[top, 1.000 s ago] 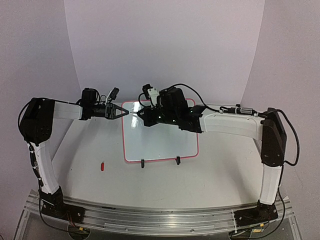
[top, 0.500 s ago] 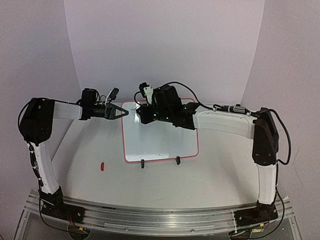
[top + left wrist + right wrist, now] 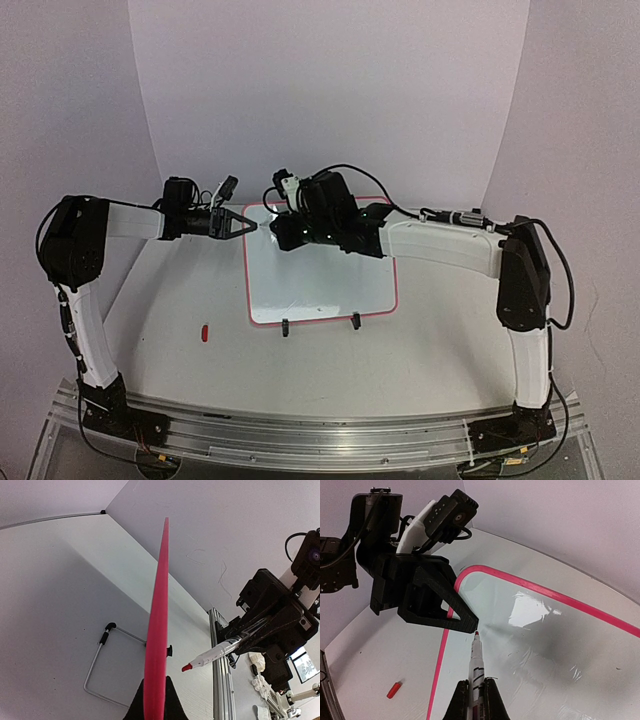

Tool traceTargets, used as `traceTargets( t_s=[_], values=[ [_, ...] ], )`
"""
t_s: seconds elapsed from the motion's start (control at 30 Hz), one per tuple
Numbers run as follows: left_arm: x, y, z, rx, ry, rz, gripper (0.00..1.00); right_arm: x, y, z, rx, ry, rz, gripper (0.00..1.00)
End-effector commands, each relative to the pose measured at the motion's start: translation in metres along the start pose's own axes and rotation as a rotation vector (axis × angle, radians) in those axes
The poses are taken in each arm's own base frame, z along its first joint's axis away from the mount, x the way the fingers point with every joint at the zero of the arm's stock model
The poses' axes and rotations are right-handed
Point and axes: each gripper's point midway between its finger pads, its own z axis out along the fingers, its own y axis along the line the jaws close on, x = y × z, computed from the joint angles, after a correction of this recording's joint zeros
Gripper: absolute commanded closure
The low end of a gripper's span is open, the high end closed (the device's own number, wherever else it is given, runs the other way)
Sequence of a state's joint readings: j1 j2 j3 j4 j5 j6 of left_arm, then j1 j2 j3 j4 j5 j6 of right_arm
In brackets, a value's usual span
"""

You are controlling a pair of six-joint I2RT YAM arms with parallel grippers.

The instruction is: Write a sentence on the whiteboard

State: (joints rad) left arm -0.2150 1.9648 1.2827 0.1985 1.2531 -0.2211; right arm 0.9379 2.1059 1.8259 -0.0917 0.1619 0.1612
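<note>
Lighting: bright, even and diffuse, from above; the desk (image 3: 420, 360) carries only faint, soft-edged shadows. Glare: one strong white patch on the glossy whiteboard (image 3: 545, 670) in the right wrist view, with streaky reflections beside it. Left wrist view: the nearest board edge is blurred. Wrist views bend at the margins. Top view slightly soft.

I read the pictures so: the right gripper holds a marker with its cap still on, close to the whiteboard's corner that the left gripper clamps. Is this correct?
Not quite: the marker in the right gripper is uncapped; the right wrist view shows its bare red tip. The rest holds: it is close to the whiteboard corner that the left gripper clamps.
</note>
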Motion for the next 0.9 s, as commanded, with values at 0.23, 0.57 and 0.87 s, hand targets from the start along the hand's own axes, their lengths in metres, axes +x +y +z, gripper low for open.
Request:
traceTargets(
  t_s=[0.23,0.57,0.87],
  values=[
    [-0.001,0.000,0.004,-0.023,0.004,0.096,1.00,-0.010,0.004,0.005,0.004,-0.023,-0.003,1.00],
    [-0.001,-0.002,0.004,-0.021,0.004,0.105,1.00,-0.007,0.002,0.010,0.018,-0.010,-0.004,1.00],
    [-0.001,-0.003,0.003,-0.020,0.006,0.114,1.00,-0.003,-0.006,0.011,0.061,0.011,0.001,1.00]
  ],
)
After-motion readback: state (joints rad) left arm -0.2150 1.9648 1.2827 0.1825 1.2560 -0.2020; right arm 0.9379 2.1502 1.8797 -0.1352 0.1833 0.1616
